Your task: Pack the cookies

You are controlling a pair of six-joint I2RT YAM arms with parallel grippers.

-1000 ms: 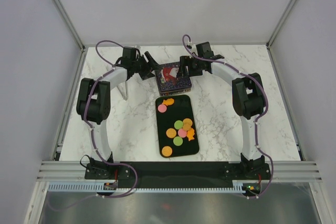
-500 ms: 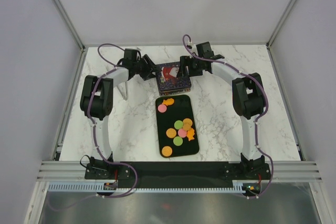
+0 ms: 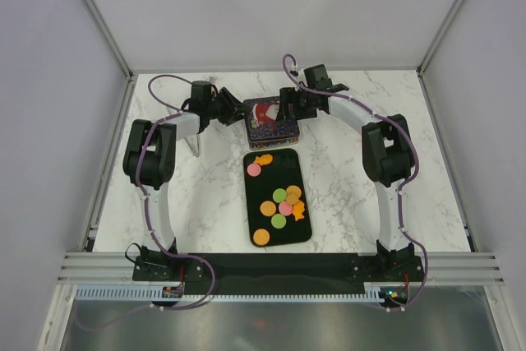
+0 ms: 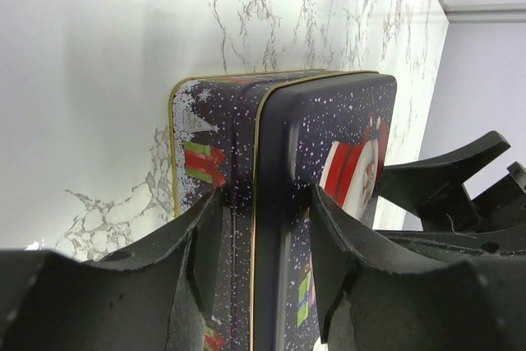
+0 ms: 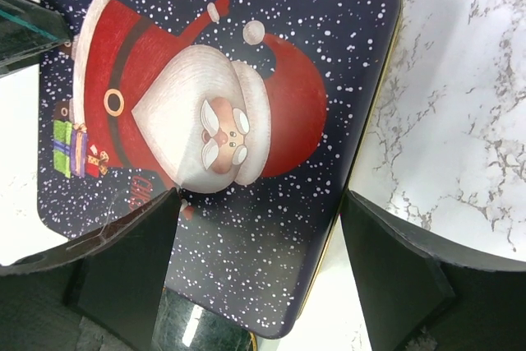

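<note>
Seen from above, small flat orange, pink and green cookies (image 3: 279, 196) lie loose on a black rectangular tray (image 3: 271, 178) in the middle of the white marble bench (image 3: 214, 178). Just beyond the tray stands a dark blue rectangular tin (image 3: 271, 125) with a Santa lid. The left gripper (image 3: 241, 110) is at its left end and the right gripper (image 3: 288, 107) at its right.

In the left wrist view, the left gripper (image 4: 265, 203) is clamped on the tin's edge.

In the right wrist view, the right gripper (image 5: 259, 203) has its fingers spread about a corner of the lid. Whether they press it I cannot tell.
</note>
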